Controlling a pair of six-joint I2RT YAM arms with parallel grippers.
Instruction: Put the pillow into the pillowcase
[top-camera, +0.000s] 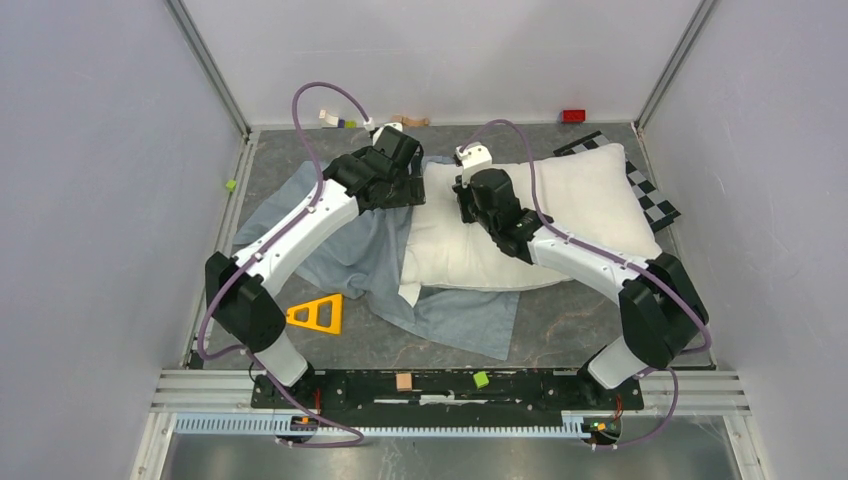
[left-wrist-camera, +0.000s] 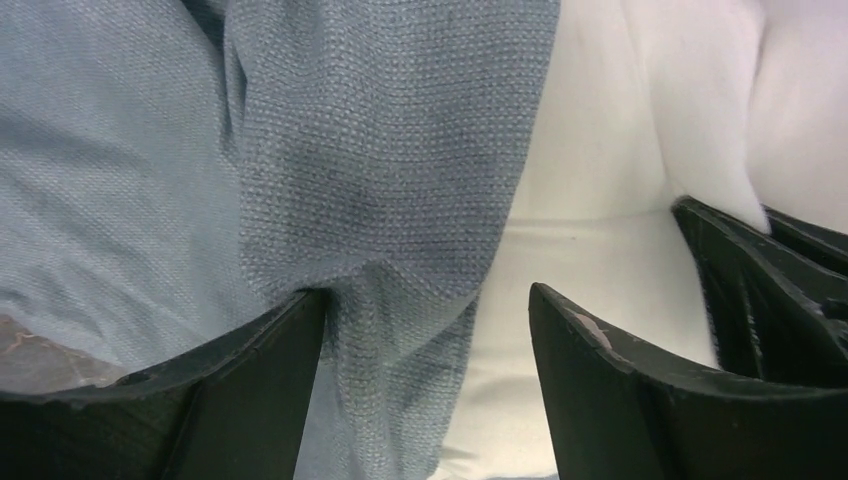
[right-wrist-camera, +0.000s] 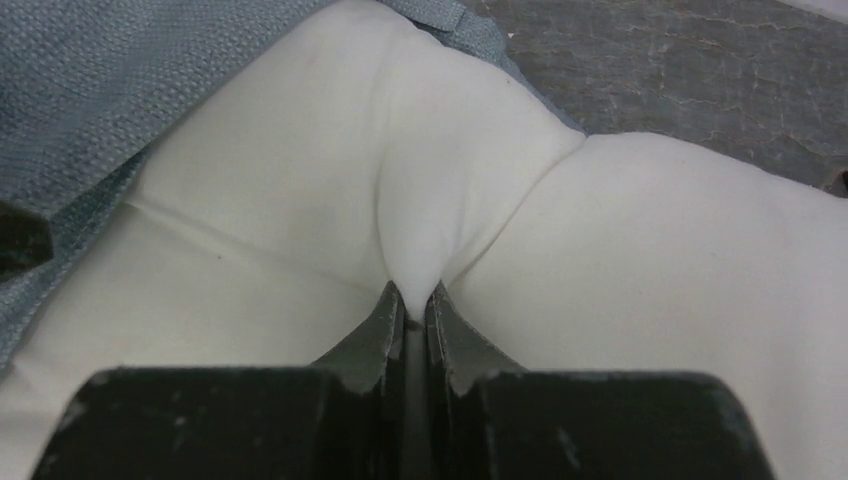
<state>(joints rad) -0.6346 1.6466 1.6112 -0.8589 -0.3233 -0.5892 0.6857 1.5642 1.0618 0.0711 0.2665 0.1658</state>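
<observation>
White pillow (top-camera: 580, 200): being shown at centre right of the top view, lying partly over the blue-grey pillowcase (top-camera: 460, 315), which is being spread leftward. A pinch of pillow fabric is being clamped by the right gripper (right-wrist-camera: 408, 305). Left gripper (left-wrist-camera: 425, 300): jaws being held wide, a pillowcase fold lying between them beside the pillow's edge.
</observation>
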